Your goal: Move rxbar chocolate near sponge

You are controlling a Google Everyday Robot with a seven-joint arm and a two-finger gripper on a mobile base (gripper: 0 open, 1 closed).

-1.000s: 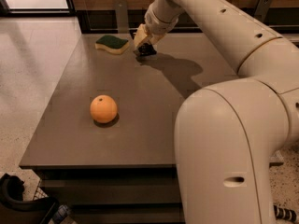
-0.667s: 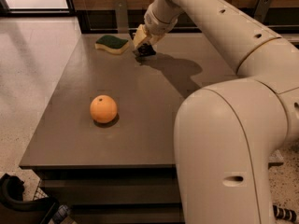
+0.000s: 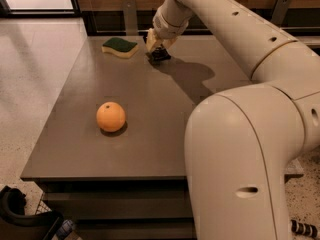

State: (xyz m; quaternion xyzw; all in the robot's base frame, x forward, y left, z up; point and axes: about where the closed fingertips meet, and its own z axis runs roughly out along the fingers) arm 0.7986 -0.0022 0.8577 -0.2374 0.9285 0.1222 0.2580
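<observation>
Hanging low just right of the wavy, green-topped yellow sponge [image 3: 120,47], the pale gripper [image 3: 157,49] touches the flat black rxbar chocolate [image 3: 161,55]; whether it grips, I cannot tell.

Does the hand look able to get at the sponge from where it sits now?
Probably yes. The hand is low over the far end of the table, close beside the sponge, with only bare surface between them; the orange sits well away, nearer the camera.
</observation>
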